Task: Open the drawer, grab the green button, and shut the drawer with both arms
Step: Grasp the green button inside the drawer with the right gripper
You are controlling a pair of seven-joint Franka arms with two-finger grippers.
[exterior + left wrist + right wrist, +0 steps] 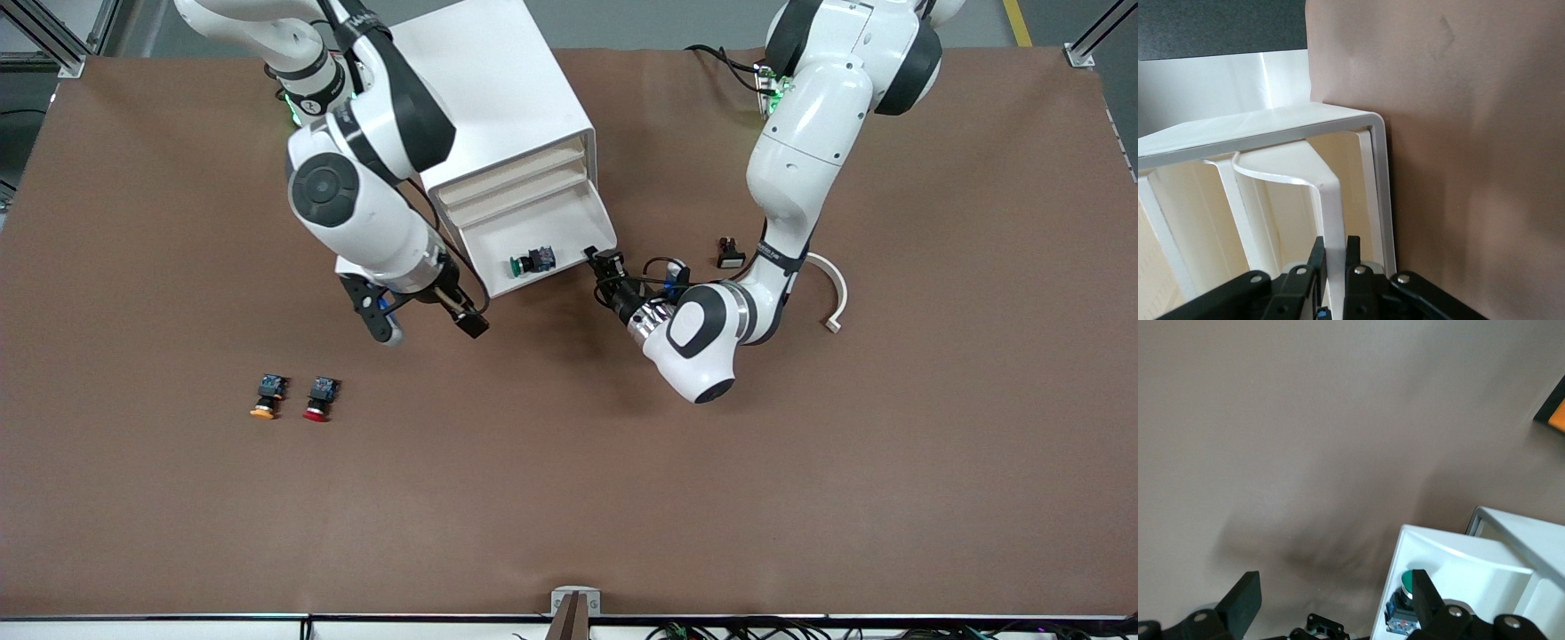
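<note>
The white cabinet (498, 89) has its lowest drawer (498, 244) pulled out. The green-capped button (532, 260) lies on its side in the drawer tray. My left gripper (597, 260) is at the drawer's front corner toward the left arm's end, shut on the drawer's thin white front wall (1328, 200); in the left wrist view the gripper (1335, 250) clamps that wall from both sides. My right gripper (423, 318) hangs open and empty over the mat beside the drawer's other front corner. The right wrist view shows the gripper (1335, 593) open, with the button (1408, 583) in the drawer (1451, 563) by one finger.
An orange-capped button (266, 396) and a red-capped button (320, 399) lie side by side on the brown mat, nearer the front camera, toward the right arm's end. A small black and white part (730, 254) and a white curved strip (836, 298) lie beside the left arm.
</note>
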